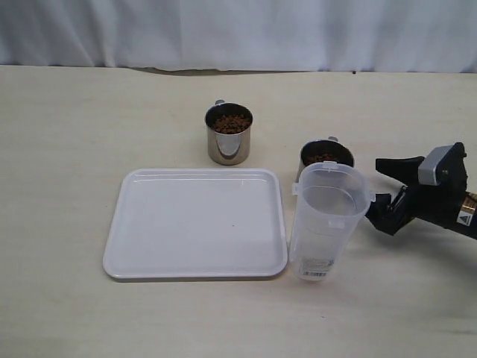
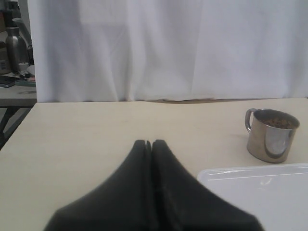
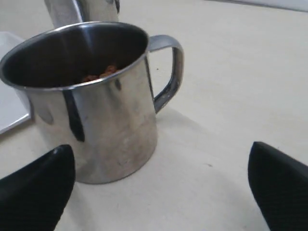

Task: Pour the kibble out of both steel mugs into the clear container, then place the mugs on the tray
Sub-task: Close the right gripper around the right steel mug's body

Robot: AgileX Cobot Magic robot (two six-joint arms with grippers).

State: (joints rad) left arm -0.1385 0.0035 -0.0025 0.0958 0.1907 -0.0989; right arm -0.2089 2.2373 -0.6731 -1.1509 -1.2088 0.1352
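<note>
Two steel mugs hold kibble [image 1: 229, 122]. One mug [image 1: 229, 134] stands behind the white tray [image 1: 197, 224]. The other mug [image 1: 326, 155] stands to the right, partly hidden by the clear container [image 1: 328, 224], which looks empty. My right gripper [image 1: 381, 186] is open, just right of the container and that mug. The right wrist view shows this mug [image 3: 96, 106] close ahead, a little kibble [image 3: 98, 74] inside and its handle [image 3: 171, 67] to one side; the open gripper [image 3: 161, 159] is short of it. My left gripper [image 2: 148, 143] is shut and empty, out of the exterior view; its wrist view shows the far mug [image 2: 270, 135] and tray [image 2: 260, 192].
A white curtain [image 1: 238, 30] closes off the back of the table. A side table with a steel bottle [image 2: 17, 45] shows beyond the table's edge in the left wrist view.
</note>
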